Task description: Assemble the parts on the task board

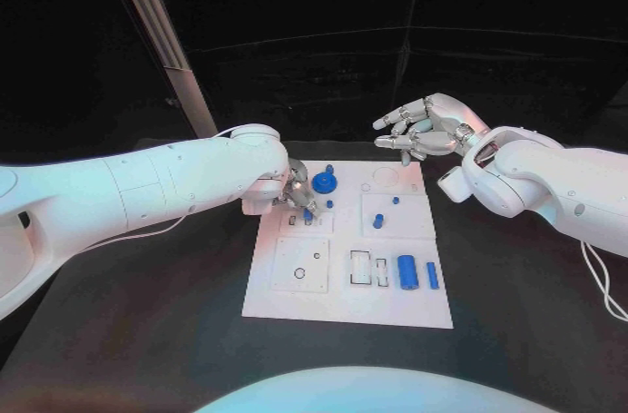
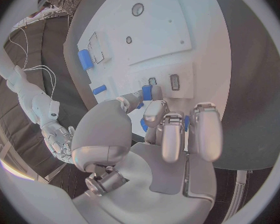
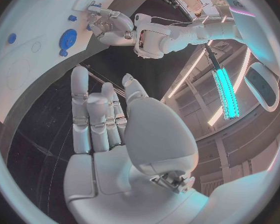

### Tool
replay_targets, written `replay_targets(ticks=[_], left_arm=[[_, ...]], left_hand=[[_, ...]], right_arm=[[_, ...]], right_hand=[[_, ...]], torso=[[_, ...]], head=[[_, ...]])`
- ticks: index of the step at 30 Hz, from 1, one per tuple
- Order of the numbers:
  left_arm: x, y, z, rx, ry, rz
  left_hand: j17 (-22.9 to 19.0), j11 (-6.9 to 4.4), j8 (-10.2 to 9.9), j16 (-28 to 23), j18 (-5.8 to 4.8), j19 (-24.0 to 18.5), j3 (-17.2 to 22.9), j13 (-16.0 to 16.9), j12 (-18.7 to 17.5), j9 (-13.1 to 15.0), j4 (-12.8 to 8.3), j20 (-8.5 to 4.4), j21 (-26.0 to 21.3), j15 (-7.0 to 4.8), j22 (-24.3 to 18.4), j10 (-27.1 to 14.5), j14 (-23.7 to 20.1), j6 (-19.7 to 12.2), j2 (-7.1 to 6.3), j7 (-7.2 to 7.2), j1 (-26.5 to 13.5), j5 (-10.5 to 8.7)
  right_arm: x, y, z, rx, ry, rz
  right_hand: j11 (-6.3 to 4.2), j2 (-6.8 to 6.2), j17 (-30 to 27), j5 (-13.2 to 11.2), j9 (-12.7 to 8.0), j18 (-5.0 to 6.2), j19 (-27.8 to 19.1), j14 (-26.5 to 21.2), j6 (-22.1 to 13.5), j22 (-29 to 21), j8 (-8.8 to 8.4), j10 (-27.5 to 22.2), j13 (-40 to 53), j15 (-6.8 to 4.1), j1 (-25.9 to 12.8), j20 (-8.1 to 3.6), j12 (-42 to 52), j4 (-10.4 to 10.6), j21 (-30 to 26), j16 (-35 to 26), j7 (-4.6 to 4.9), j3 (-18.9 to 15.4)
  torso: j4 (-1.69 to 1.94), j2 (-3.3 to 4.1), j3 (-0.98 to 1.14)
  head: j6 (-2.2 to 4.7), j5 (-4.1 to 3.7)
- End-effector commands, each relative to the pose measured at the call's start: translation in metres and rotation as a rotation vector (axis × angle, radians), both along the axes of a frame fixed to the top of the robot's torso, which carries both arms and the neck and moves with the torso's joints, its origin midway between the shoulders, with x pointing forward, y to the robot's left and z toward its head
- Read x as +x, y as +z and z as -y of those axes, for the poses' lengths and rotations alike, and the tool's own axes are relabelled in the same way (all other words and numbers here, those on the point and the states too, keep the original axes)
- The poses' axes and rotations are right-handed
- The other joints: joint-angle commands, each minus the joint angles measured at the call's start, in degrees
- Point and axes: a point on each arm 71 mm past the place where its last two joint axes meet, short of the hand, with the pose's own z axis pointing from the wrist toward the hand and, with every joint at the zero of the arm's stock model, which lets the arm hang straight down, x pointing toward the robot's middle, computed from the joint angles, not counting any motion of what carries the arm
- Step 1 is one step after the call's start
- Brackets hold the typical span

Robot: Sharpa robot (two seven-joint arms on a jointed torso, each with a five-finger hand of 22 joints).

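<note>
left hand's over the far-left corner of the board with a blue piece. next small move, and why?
Probably ease the left hand straight down to seat the small blue part pinched in its fingers; it already sits right at the task board, by the small slots. The right hand hovers beyond the board's far edge, fingers apart, holding nothing, so nothing blocks it.

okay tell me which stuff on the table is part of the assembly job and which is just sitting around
Part of the job:
task board
round blue part at the far end
blue part under the left hand
small blue part
two blue parts at the near right
right hand, raised, holding nothing

Just there:
black table
slanted metal post behind it
</note>
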Motion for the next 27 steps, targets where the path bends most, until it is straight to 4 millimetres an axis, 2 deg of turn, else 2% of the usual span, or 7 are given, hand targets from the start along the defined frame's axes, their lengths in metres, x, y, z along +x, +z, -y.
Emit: replay_targets(ticks=[1, 15, 27], left_arm=[[-0.0012, -0.0009, 0.0003, 0.017, -0.013, -0.027], [-0.0039, -0.0024, 0.0008, 0.039, -0.040, -0.049], [-0.0035, -0.0042, 0.0011, 0.050, -0.041, -0.039]], left_hand=[[15.1, -0.11, 0.4, 0.2, -0.19, 0.1, 2.3, -0.1, -0.3, 0.1, -2.7, -0.36, -0.4, -0.15, 0.0, -0.1, 6.0, -0.1, 1.30, -0.33, 1.0, -0.36], [15.1, -0.11, 0.3, 0.2, -0.19, 0.1, 2.1, -0.3, -0.5, 0.2, -2.7, -0.40, -0.4, -0.17, -0.1, -0.2, 6.0, -0.2, 1.40, -0.32, 1.0, -0.37], [15.1, -0.10, 0.3, 0.2, -0.17, 0.0, 1.9, -0.5, -0.7, 0.3, -2.7, -0.42, -0.5, -0.18, -0.1, -0.3, 6.0, -0.3, 1.53, -0.31, 1.0, -0.37]], right_arm=[[0.0000, 0.0011, -0.0011, 0.000, 0.010, 0.001], [0.0001, 0.0008, -0.0018, -0.003, 0.014, -0.001], [0.0002, 0.0007, -0.0023, -0.003, 0.017, -0.001]], right_hand=[[-0.04, 0.13, -0.1, 0.3, 0.1, 0.21, -0.3, -0.4, -0.4, 0.1, 0.25, -0.5, -0.1, -0.08, -0.2, 0.06, 0.3, 0.3, 0.2, -0.3, -0.04, 0.0], [-0.02, 0.13, -0.1, 0.4, 0.1, 0.21, -0.4, -0.5, -0.4, 0.1, 0.29, -0.6, -0.1, -0.05, -0.2, 0.09, 0.3, 0.4, 0.2, -0.3, -0.01, 0.1], [-0.02, 0.13, -0.1, 0.4, 0.1, 0.21, -0.4, -0.5, -0.4, 0.1, 0.29, -0.6, -0.1, -0.05, -0.2, 0.09, 0.3, 0.4, 0.2, -0.3, -0.01, 0.1]], torso=[[0.01, -0.02, -0.05], [0.08, -0.05, -0.06], [-0.03, 0.02, -0.11]], head=[[-0.11, 0.13], [-0.29, 0.14], [-0.04, 0.01]])
